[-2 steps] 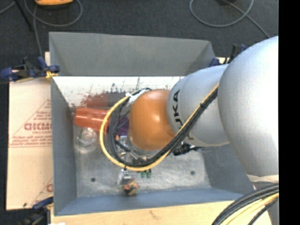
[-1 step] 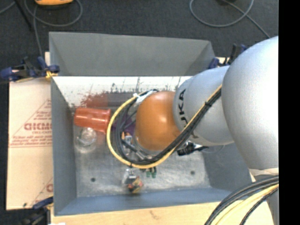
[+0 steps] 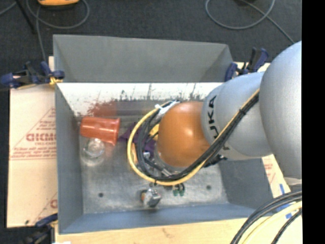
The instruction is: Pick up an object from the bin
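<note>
the arm (image 3: 254,121) comes in from the right of the frame and bends down over the middle of the bin (image 3: 142,60). its orange cover (image 3: 182,133), ringed by a loop of yellow and black cables (image 3: 133,149), hides most of the gripper (image 3: 161,173), so i cannot tell whether it is spread or pressed together, nor whether it has anything in it. nearest to it, a purple thing (image 3: 148,146) peeks out at the cover's left edge, a green bit (image 3: 177,190) lies just below the cover, and a small grey lump (image 3: 151,197) sits lower still, close to the bin's bottom wall. well to the left, an orange cup (image 3: 100,128) lies on its side in the upper left of the floor, with a clear cup (image 3: 93,150) touching it just below.
</note>
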Robot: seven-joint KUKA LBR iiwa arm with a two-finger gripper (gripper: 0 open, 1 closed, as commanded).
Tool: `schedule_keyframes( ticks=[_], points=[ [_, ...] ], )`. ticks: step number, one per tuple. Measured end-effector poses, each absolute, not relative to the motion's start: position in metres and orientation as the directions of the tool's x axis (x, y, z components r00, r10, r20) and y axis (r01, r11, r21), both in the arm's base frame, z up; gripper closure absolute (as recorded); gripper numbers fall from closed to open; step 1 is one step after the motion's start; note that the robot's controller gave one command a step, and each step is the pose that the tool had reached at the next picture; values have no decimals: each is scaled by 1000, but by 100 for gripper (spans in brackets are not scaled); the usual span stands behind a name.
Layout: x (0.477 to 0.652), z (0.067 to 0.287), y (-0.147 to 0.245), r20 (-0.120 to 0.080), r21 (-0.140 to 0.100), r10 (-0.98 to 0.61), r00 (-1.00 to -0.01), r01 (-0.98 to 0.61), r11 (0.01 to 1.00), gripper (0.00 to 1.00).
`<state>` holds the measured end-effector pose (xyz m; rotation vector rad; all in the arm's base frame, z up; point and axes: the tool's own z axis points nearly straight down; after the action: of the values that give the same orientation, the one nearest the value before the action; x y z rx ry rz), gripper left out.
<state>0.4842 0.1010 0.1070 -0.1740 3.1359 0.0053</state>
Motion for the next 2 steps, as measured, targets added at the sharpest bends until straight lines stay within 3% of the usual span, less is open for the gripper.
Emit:
schedule_keyframes(
  ticks=[1,2],
  points=[
    [497,75,34,22,2,-258,-966,-258,966,100],
    [498,75,34,21,2,-257,-966,-257,966,100]
  ],
)
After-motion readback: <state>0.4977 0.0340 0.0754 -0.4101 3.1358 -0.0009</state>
